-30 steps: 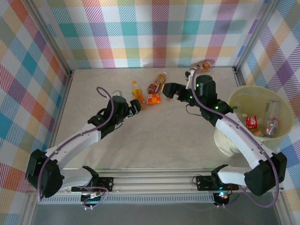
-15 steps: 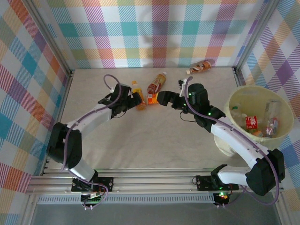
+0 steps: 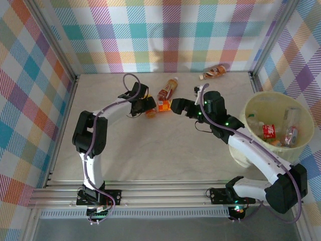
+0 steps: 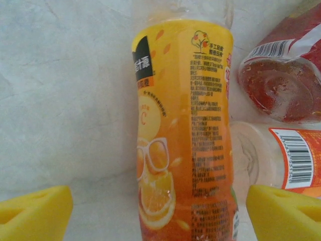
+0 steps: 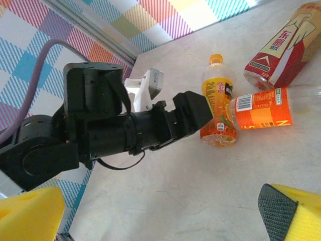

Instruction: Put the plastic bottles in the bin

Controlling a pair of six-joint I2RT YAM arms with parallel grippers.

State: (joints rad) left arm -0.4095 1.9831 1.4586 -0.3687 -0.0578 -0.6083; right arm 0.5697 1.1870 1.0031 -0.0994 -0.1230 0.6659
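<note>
Top view: the bin sits at 3 o'clock of the table. The left claw is set over the juice bottle at 11 o'clock, with the right claw close at its 3 o'clock. Left wrist: the pads are spread wide either side of the juice bottle, nothing clamped. The squeeze is best taken on the labelled belly, with the 3 o'clock pad kept off the orange-label bottle lying against it. Right wrist: the right claw is seen wide open and empty, and is best held clear during the lift.

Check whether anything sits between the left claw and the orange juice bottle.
Nothing does: the orange juice bottle lies straight ahead of the left claw, between its open fingers. The orange-labelled bottle beside it sits just ahead of one finger and may get bumped.
</note>
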